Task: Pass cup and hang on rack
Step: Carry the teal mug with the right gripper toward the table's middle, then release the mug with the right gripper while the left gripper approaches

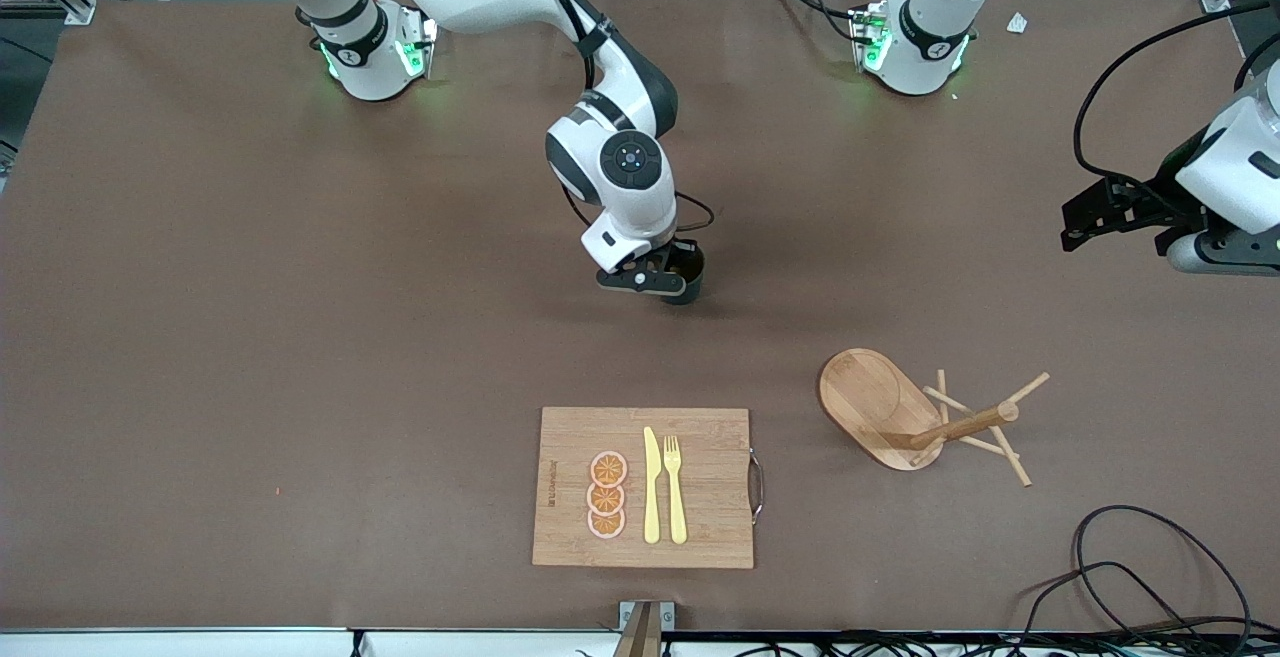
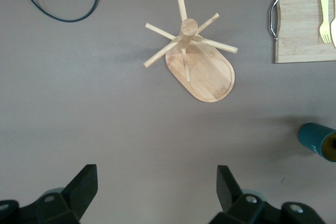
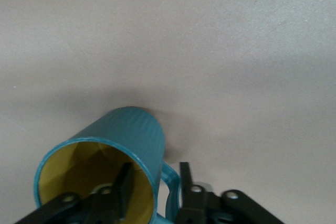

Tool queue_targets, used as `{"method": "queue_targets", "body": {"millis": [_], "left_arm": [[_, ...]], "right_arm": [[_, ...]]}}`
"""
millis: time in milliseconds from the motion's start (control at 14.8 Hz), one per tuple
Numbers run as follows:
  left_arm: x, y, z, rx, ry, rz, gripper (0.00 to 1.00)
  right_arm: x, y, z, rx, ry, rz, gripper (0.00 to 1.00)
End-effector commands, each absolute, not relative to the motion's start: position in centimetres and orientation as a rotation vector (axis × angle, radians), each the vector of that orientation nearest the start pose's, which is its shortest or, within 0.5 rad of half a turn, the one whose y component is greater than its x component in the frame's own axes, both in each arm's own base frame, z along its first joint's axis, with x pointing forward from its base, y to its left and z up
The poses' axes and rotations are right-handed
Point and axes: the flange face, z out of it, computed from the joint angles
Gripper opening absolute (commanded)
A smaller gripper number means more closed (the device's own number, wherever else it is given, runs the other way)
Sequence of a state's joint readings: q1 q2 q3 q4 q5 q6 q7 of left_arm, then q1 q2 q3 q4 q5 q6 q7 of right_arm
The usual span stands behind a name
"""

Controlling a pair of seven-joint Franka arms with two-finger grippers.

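The cup point(image 3: 113, 153) stands on the tabletop point(image 1: 250, 337) mid-table, with the right gripper point(image 1: 668, 277) straddling its wall by the handle, one finger inside and one outside, jaws parted and not pinching; lifting away crooked could catch the rim or handle and tip it. The rack point(image 1: 905, 417) stands nearer the front camera toward the left arm's end. The left gripper point(image 2: 157, 187) waits above that end, jaws released and empty.
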State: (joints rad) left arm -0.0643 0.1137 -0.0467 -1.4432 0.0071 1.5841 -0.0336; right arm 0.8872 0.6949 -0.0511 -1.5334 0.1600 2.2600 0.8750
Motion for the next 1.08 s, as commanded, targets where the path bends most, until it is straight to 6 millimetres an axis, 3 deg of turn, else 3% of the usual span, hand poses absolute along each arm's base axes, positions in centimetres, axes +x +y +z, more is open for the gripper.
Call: {"method": "queue_targets", "body": {"millis": [0, 68, 135, 270, 473, 609, 811, 879, 1014], "left_arm": [[58.7, -6.2, 62.2, -3.137, 0.11, -0.034, 1.0], [58.7, -6.2, 62.2, -3.137, 0.115, -0.034, 1.0], [58.7, -6.1, 62.2, -3.137, 0.115, -0.032, 1.0], [58.6, -6.5, 62.2, -3.137, 0.117, -0.032, 1.0], [58.3, -7.1, 62.0, -3.126, 0.076, 0.002, 1.0], [57.9, -9.2, 61.9, -3.123, 0.016, 0.019, 1.0], [56.9, -13.0, 61.7, -3.102, -0.126, 0.04, 1.0], [56.3, -15.0, 61.6, -3.075, -0.171, 0.049, 1.0], [54.4, -20.9, 61.4, -3.026, -0.27, 0.019, 1.0]], "right_arm": [[47.6, 54.7, 27.5, -3.02, 0.207, 0.065, 1.0], [47.4, 54.5, 27.9, -3.046, 0.199, 0.106, 1.0], [47.9, 54.5, 29.7, -3.049, 0.192, 0.117, 1.0], [49.1, 53.0, 32.0, -3.061, 0.195, 0.145, 1.0], [51.7, 47.3, 36.6, -3.096, 0.095, 0.241, 1.0], [54.0, 41.0, 39.2, -3.078, 0.02, 0.243, 1.0], [56.3, 29.6, 41.6, -3.075, 0.034, 0.317, 1.0], [57.1, 25.7, 42.6, -3.098, 0.004, 0.33, 1.0], [58.3, 19.2, 44.2, -3.113, -0.042, 0.367, 1.0]]}}
